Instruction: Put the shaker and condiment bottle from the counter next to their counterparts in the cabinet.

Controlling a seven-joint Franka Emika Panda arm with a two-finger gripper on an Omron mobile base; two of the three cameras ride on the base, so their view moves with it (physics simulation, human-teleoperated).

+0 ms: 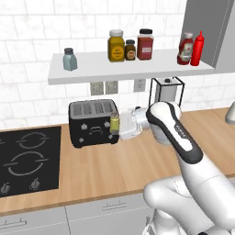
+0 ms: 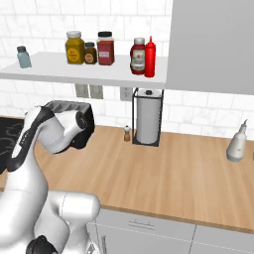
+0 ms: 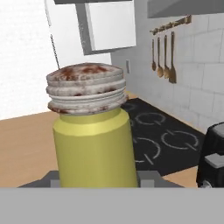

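**Shaker in the grip, bottle on the shelf**

Here the gripper (image 1: 115, 125) is closed on the shaker (image 1: 114, 122), a small yellow-green cylinder held upright in front of the black toaster (image 1: 92, 122), above the counter (image 1: 114, 165). In the hand view the shaker (image 3: 92, 140) stands close up between the jaws, its grey-silver cap stained reddish-brown, with the black hob (image 3: 162, 144) beyond it and wooden utensils (image 3: 164, 54) hanging on the tiled wall.

The condiment bottle (image 1: 185, 48), stout and red with a white cap, stands on the cabinet (image 1: 133, 69) shelf board at its right end, just beside the tall slim red squeeze bottle (image 1: 198, 48); from the right base view the 2 (image 2: 138, 55) (image 2: 150, 57) look to be touching. The pale blue-grey shaker (image 1: 69, 59) with a dark cap stands alone near the left end of the shelf. Between them sit 3 jars: a yellow one (image 1: 116, 45), a small brown one (image 1: 130, 50) and a red-filled one with a black lid (image 1: 145, 44).

On the counter, a paper towel roll in a black wire holder (image 2: 148, 116) stands by the wall, with a tiny brown shaker (image 2: 127, 133) just to its left.
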